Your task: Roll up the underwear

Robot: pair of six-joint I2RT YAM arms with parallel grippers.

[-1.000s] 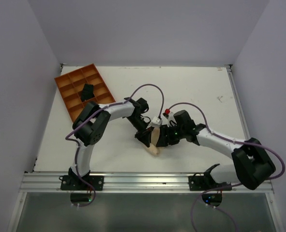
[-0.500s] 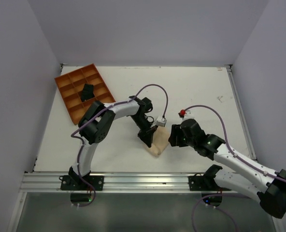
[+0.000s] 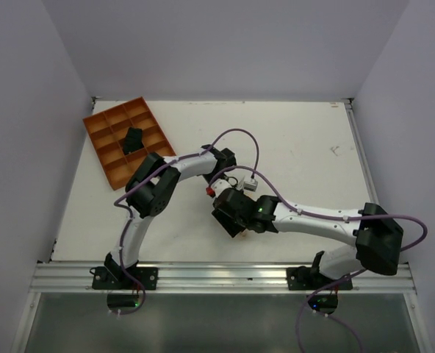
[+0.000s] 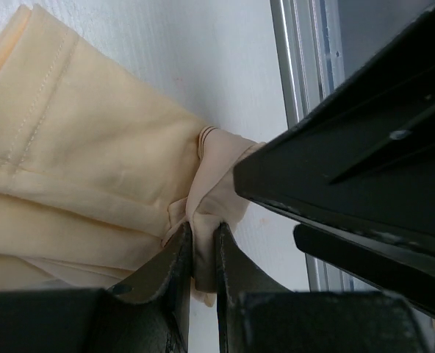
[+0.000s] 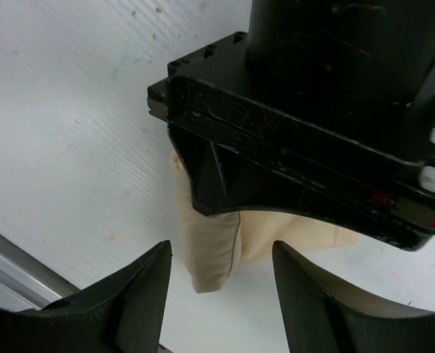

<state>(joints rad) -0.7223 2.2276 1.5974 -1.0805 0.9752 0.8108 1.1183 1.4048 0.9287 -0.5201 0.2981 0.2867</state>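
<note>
Our left gripper (image 4: 203, 254) is nearly closed, its two fingers pinching a bunched fold of the underwear (image 4: 92, 162). Our right gripper (image 5: 221, 261) stands wide apart and holds nothing. It hangs over the left gripper's black body, with the cloth's near end showing below between its fingers.

The underwear lies on the white table (image 3: 291, 140), in the middle toward the near side. The metal rail (image 4: 306, 110) at that edge is just beside the pinched fold. The orange tray (image 3: 111, 125) with the black bundle (image 3: 133, 140) sits well apart at the far left.

Our left arm bends inward to the centre. Our right arm stretches low to the left, and its wrist covers most of the cloth from above.
</note>
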